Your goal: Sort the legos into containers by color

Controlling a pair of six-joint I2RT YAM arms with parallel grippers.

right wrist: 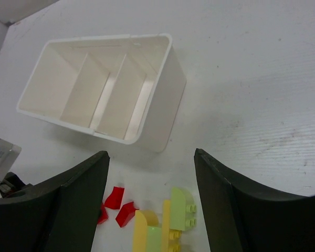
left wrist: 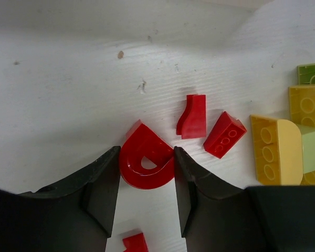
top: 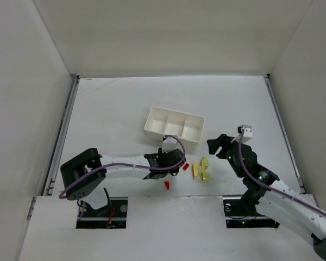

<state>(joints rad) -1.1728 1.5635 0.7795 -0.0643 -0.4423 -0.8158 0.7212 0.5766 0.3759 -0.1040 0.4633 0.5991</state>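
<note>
In the left wrist view my left gripper (left wrist: 147, 151) is down on the table, its two fingers touching both sides of a red arch lego (left wrist: 146, 164). Two more red legos (left wrist: 192, 116) (left wrist: 224, 134) lie just beyond it and one (left wrist: 135, 242) lies behind the jaws. Yellow (left wrist: 275, 149) and pale green legos (left wrist: 312, 72) cluster to the right. In the top view the left gripper (top: 171, 161) sits just in front of the white three-compartment tray (top: 174, 134), whose compartments look empty. My right gripper (top: 216, 145) is open and empty, above the yellow-green cluster (top: 202, 169).
The right wrist view shows the tray (right wrist: 165, 105) ahead, with red (right wrist: 114, 197) and yellow-green legos (right wrist: 181, 209) between the open fingers. A loose red lego (top: 167, 185) lies near the table's front edge. White walls enclose the table on three sides.
</note>
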